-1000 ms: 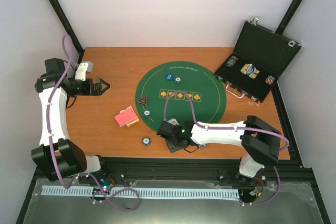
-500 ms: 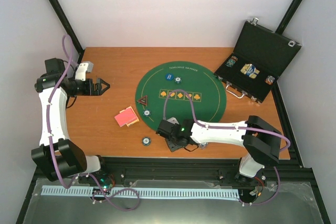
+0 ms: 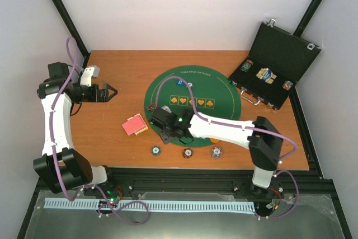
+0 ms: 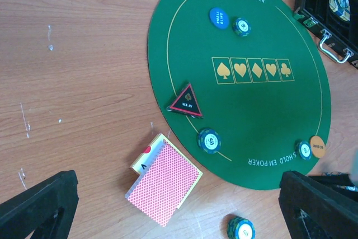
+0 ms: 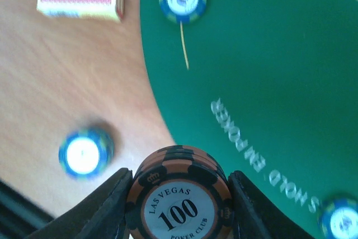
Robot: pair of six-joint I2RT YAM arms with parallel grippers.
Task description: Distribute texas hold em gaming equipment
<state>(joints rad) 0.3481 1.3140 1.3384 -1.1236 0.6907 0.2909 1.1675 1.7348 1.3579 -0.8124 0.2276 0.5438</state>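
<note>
Jaws of the right gripper (image 3: pixel 166 129) clamped a short stack of brown-and-black striped poker chips (image 5: pixel 178 202) over the round green felt mat's (image 5: pixel 268 54) near-left rim, left gripper (image 3: pixel 112 91) gaping empty, and releasing from height could have toppled the stack across the wooden table (image 5: pixel 56 82).

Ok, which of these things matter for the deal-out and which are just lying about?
Job: card deck; chip stack in right gripper; loose chips; green mat.
Lying about: black case.
</note>
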